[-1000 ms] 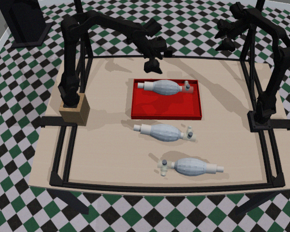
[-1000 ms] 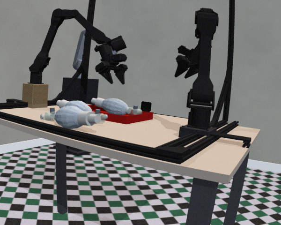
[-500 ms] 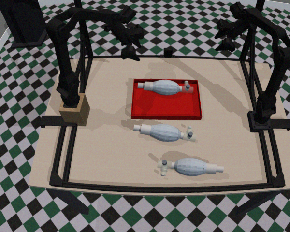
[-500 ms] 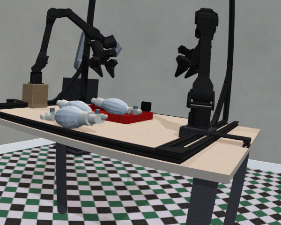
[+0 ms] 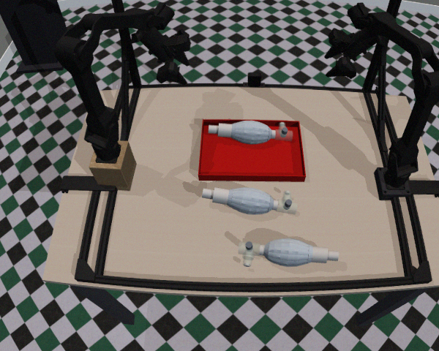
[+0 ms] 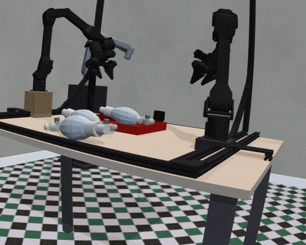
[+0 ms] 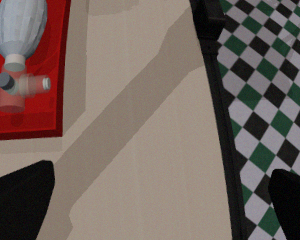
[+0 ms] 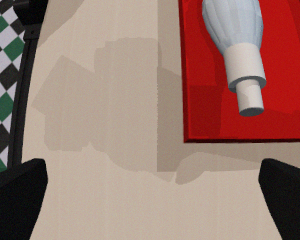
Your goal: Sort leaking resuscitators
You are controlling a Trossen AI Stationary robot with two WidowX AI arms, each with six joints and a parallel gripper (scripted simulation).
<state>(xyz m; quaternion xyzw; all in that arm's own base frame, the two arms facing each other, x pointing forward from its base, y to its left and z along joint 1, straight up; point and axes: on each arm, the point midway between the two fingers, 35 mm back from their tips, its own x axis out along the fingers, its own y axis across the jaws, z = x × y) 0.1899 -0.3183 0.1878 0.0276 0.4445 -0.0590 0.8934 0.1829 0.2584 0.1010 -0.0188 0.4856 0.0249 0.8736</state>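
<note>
One resuscitator [image 5: 252, 131] [image 6: 125, 115] [image 7: 20, 25] [image 8: 235, 22] lies lengthwise in the red tray [image 5: 249, 178] [image 6: 137, 130] [image 8: 240, 140], near its back wall, both ends inside. A second resuscitator [image 5: 251, 200] [image 6: 88, 115] lies on the table just in front of the tray. A third resuscitator [image 5: 288, 252] [image 6: 75, 127] lies nearer the front edge, valve pointing the other way. All three bags look full and round. My left gripper [image 5: 326, 66] [image 6: 196, 83] and my right gripper [image 5: 185, 72] [image 6: 105, 77] are open and empty, high above the table's back, away from the tray.
A wooden block [image 5: 112, 175] [image 6: 37, 104] carries the right arm's base. Black rails [image 5: 249, 284] run along the table's front and sides, with uprights at the back. A small black box [image 5: 254, 79] [image 6: 158, 115] stands at the middle of the back edge.
</note>
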